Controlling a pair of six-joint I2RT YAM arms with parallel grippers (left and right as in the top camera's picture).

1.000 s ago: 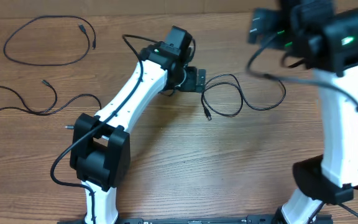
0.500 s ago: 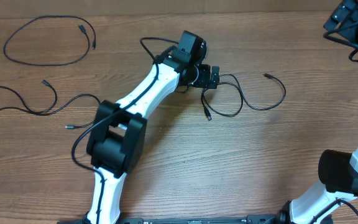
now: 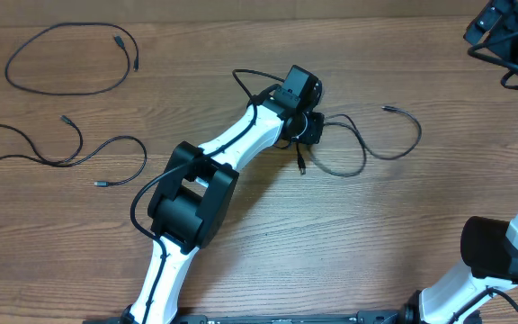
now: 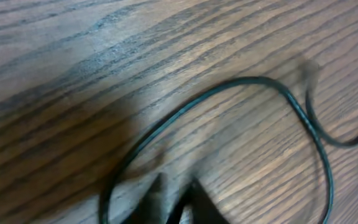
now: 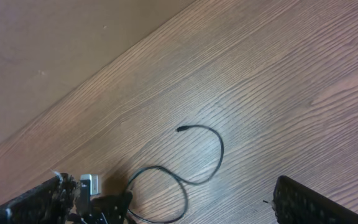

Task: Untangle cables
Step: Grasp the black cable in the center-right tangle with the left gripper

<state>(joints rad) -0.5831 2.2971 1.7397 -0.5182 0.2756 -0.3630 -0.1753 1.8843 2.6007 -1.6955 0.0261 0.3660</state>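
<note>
Left gripper (image 3: 311, 126): the jaws are pressed together low over the table (image 3: 376, 252), pinching the middle cable (image 3: 394, 148) near one of its ends. From my left wrist view only the dark fingertips (image 4: 188, 202) show at the bottom edge, and the middle cable (image 4: 229, 84) arcs away from them across the wood grain.

Beyond the grip, one short tail with a plug hangs toward me. The rest of the cord sweeps out to the right in an open curve, flat on the wood, and ends in a second plug. The white left arm (image 3: 241, 144) stretches diagonally from the near edge to this spot.

Right gripper (image 3: 497, 27): raised at the far right corner, jaws spread, nothing between them. Its wrist view looks down on the middle cable (image 5: 219, 149) from well apart.

Other cables: a looped cable (image 3: 70, 94) lies alone at the far left. Nearer me, the left-hand cords (image 3: 120, 138) cross each other loosely, well apart from both grippers.
</note>
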